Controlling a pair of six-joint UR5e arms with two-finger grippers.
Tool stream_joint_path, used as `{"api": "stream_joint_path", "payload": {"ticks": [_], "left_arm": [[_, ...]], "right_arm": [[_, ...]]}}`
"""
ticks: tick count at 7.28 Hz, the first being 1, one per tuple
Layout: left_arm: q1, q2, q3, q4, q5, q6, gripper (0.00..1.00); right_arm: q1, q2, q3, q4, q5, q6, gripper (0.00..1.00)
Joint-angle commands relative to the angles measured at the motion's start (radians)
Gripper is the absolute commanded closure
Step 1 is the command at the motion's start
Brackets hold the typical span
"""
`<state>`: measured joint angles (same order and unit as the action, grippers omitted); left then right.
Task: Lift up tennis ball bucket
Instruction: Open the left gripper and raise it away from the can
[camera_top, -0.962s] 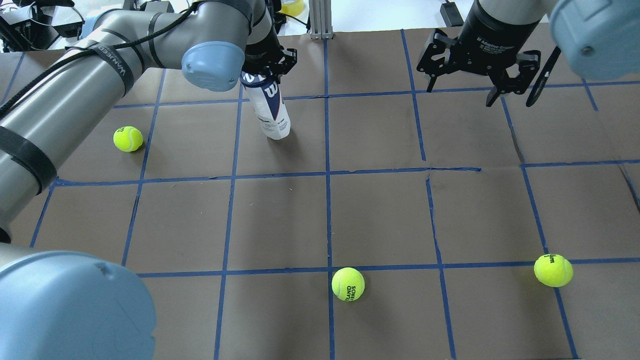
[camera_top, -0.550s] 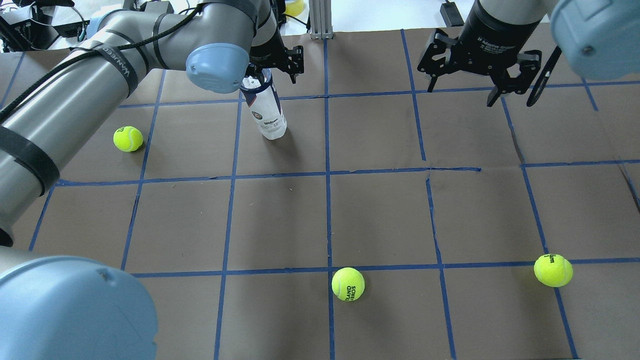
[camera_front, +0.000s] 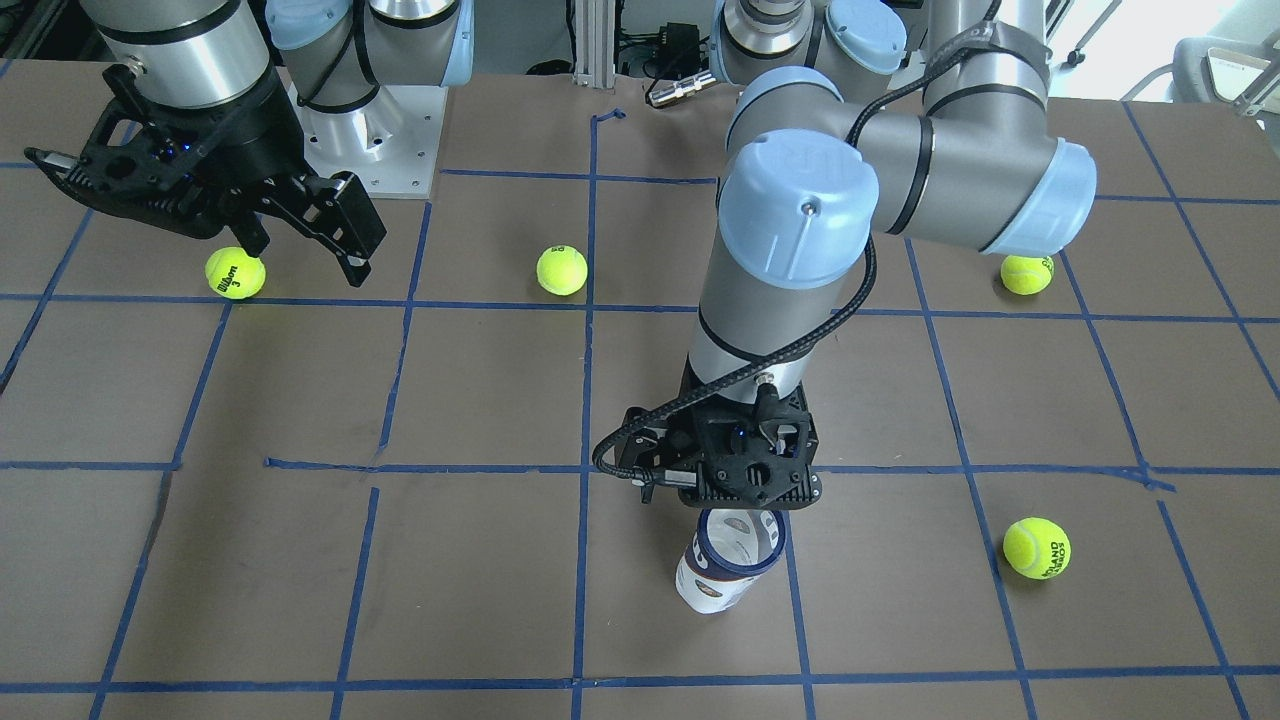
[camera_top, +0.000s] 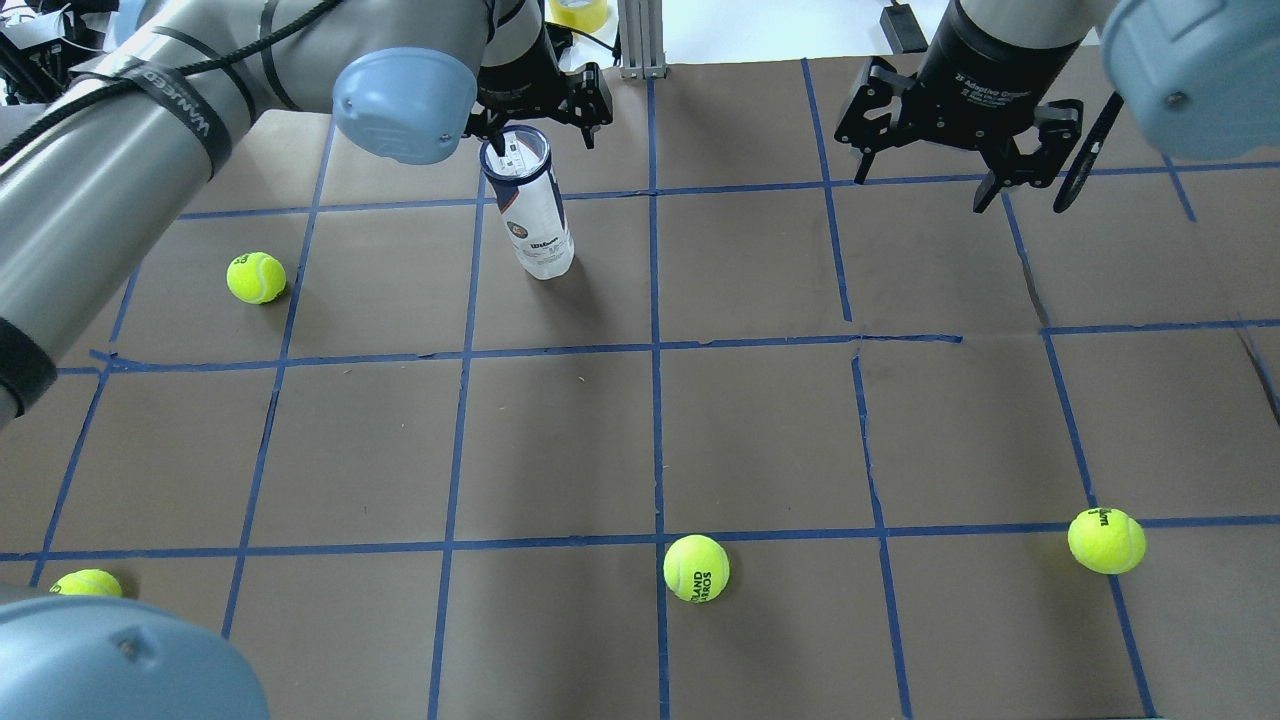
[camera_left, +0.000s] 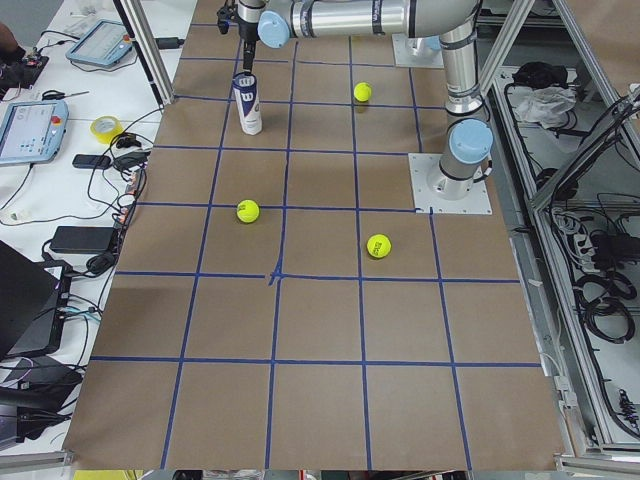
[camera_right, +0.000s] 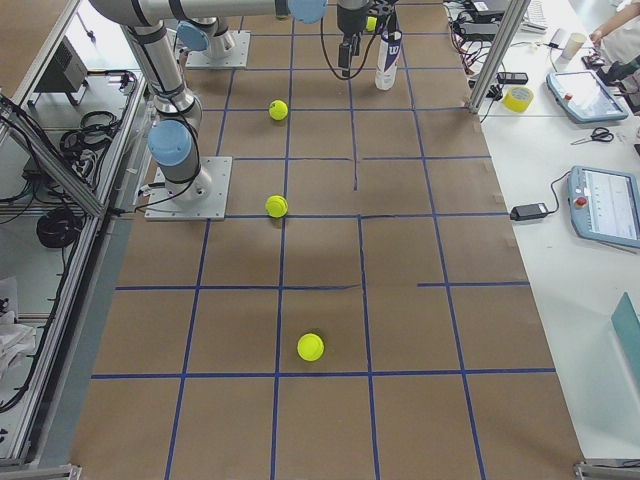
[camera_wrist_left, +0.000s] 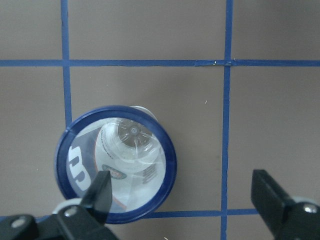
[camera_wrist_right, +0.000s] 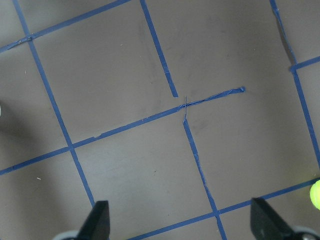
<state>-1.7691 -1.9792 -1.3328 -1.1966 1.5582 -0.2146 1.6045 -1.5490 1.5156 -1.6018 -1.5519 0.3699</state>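
Note:
The tennis ball bucket (camera_top: 530, 215), a clear can with a white and navy Wilson label and a navy rim, stands upright on the brown table at the far left-centre. It also shows in the front view (camera_front: 725, 570). My left gripper (camera_top: 540, 118) is open just above and behind its top and does not touch it. In the left wrist view the gripper (camera_wrist_left: 182, 200) looks down into the can's open top (camera_wrist_left: 116, 165), which sits under one finger (camera_wrist_left: 100, 192). No ball shows inside. My right gripper (camera_top: 925, 170) is open and empty over the far right.
Yellow-green tennis balls lie on the table: one left of the can (camera_top: 256, 277), one front centre (camera_top: 696, 568), one front right (camera_top: 1106, 540), one front left (camera_top: 85, 583). Blue tape lines grid the table (camera_top: 760, 440).
My left gripper has let go of the can's top, opened and drawn up and back. The can still stands upright. The right arm has not moved.

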Motion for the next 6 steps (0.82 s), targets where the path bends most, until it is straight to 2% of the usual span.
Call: {"api": "stream_joint_path", "payload": {"ticks": [1, 3, 6], "left_arm": [[0.038, 0.069, 0.004, -0.081, 0.008, 0.083, 0.00], [0.123, 0.158, -0.024, -0.225, 0.014, 0.185, 0.00], [0.225, 0.336, -0.196, -0.225, 0.022, 0.295, 0.00]], "right_arm": [[0.000, 0.001, 0.000, 0.000, -0.001, 0.001, 0.00], [0.000, 0.001, 0.000, -0.003, -0.001, 0.000, 0.00], [-0.009, -0.008, -0.003, 0.005, -0.002, -0.170, 0.00]]}}
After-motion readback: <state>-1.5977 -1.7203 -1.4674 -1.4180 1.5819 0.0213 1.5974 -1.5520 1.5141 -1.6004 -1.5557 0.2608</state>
